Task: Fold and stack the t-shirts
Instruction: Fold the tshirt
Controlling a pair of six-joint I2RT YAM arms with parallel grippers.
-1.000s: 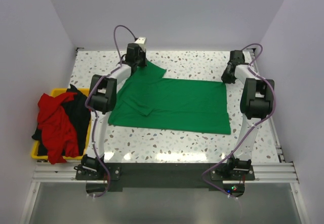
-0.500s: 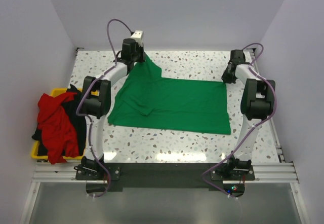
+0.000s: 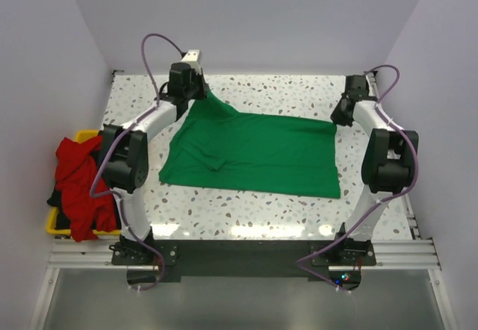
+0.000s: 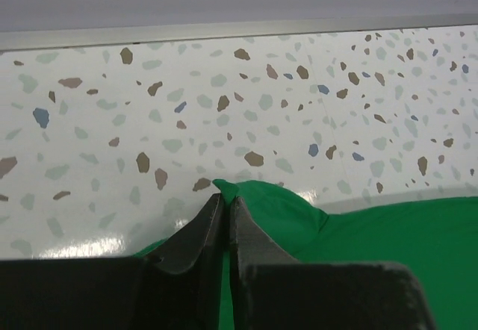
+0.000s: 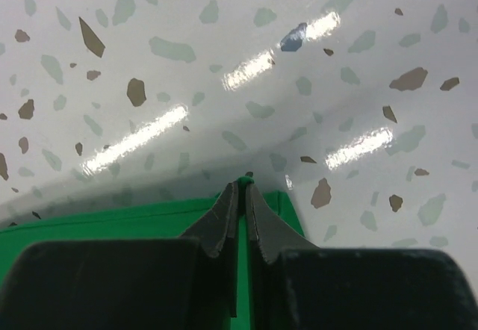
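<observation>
Since a second ago, your left tool (image 3: 200, 92) has pulled the far-left corner of the green shirt (image 3: 258, 151) further up and left. Both tools are pinched closed on cloth: the left on that corner, the right tool (image 3: 336, 116) on the far-right corner. Most of the green shirt lies on the desk (image 3: 299, 87). It should handle soft, light and limp (sagging between grips), so hold it at corners or hems.

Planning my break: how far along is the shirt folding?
Nothing looks folded or stacked yet. In hand: the green t-shirt lies spread on the table, the left gripper and right gripper each pinching a far corner. Left: folding it, plus the red t-shirt and black t-shirt heaped in the yellow bin.
</observation>
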